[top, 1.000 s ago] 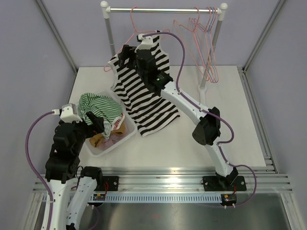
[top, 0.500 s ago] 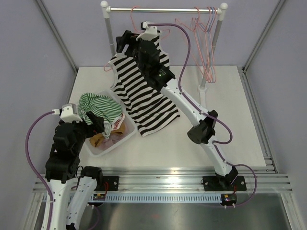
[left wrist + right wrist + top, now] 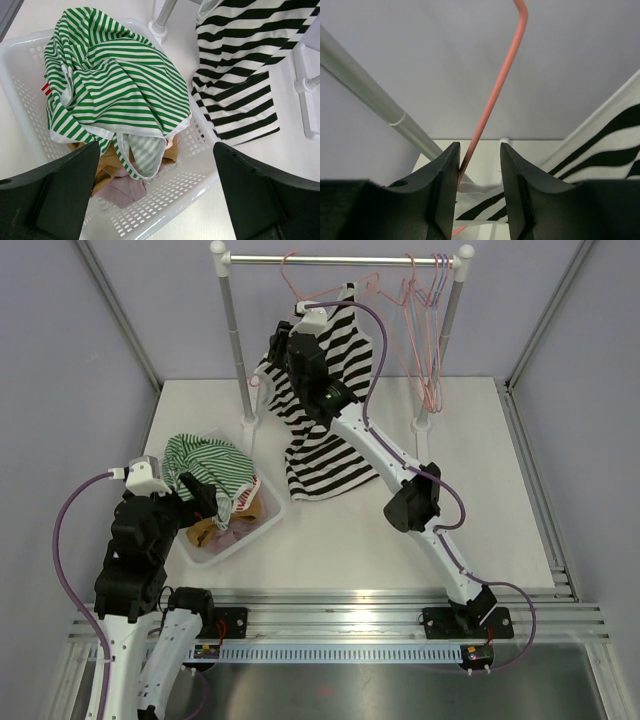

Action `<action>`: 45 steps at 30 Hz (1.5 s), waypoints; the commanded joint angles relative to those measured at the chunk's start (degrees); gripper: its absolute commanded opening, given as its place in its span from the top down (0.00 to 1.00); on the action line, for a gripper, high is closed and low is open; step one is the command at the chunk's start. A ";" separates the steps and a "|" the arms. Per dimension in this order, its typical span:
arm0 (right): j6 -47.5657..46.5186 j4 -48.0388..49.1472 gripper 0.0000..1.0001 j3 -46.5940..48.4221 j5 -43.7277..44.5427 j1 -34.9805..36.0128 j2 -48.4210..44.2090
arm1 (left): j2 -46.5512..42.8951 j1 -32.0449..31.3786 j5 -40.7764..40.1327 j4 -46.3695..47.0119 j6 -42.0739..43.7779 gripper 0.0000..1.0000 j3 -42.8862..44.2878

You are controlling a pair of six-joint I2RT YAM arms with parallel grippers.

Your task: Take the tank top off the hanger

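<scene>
Right gripper [image 3: 283, 340] is up at the rail [image 3: 340, 258], over the back edge of the table [image 3: 480, 500]. In the wrist view the hanger's left arm, a thin pink wire, runs down between its fingers and sits close against the left one. The jaws are pulled in fairly narrow but there's a clear gap on the other side of the wire, so not clamped on it.

Tank top [image 3: 325, 455], the black and white striped one, is on that hanger. It drapes down off the rail and its lower end lies on the table near the middle of the back edge.

Left gripper [image 3: 155, 150] is spread wide with nothing in it, hanging over the basket [image 3: 245, 535] by the front left corner. A green shirt [image 3: 115, 85] is piled on top in there. Spare hangers [image 3: 430, 320] sit bunched at the right end of the rail.
</scene>
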 commanded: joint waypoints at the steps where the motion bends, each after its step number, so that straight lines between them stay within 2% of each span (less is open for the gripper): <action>1: -0.99 0.51 0.56 -2.95 0.95 -0.68 -6.48 | 0.76 -0.33 1.17 2.87 0.62 0.01 -0.24; 7: -1.52 1.56 0.57 -12.62 -2.82 -0.86 -15.27 | 0.76 -0.33 1.35 2.87 0.62 0.01 -0.24; 11: 5.40 -1.33 0.66 -14.21 -11.25 -3.31 -17.84 | 0.93 -0.33 1.35 2.87 0.62 0.01 -0.15; 14: 8.23 -3.27 0.81 -15.17 -17.67 -5.16 -19.16 | 0.85 -0.33 1.44 2.87 0.62 0.01 -0.24; 15: 9.98 -4.23 0.93 -15.44 -20.73 -5.60 -19.60 | 0.93 -0.33 1.44 2.95 0.62 0.01 -0.24; 18: 13.93 -5.90 0.99 -15.97 -26.89 -8.06 -20.39 | 1.11 -0.33 1.44 2.87 0.62 0.01 -0.24; 19: 14.12 -6.17 1.00 -16.14 -27.17 -8.50 -20.56 | 1.20 -0.33 1.35 2.87 0.62 0.01 -0.15; 20: 14.65 -6.35 0.96 -16.67 -27.18 -8.94 -20.74 | 1.02 -0.33 1.35 2.95 0.62 0.01 -0.24; 22: 14.83 -6.17 0.76 -17.11 -30.16 -9.12 -20.83 | 1.11 -0.33 1.35 2.87 0.62 0.01 -0.33; 24: 15.44 -5.74 0.69 -16.94 -32.17 -9.29 -20.39 | 1.20 -0.33 1.35 2.87 0.71 0.01 -0.15; 31: 20.53 -4.86 0.58 -10.35 -35.96 -9.29 -13.29 | 1.46 -0.33 1.17 2.87 0.71 0.01 -0.15; 40: 25.81 -1.26 0.57 -5.07 -34.65 -9.12 -5.63 | 1.46 -0.42 1.44 2.87 0.80 0.01 -0.15; 45: 29.15 2.00 0.78 -1.03 -37.28 -9.12 -1.94 | 1.46 -0.42 1.61 2.87 0.89 0.01 -0.06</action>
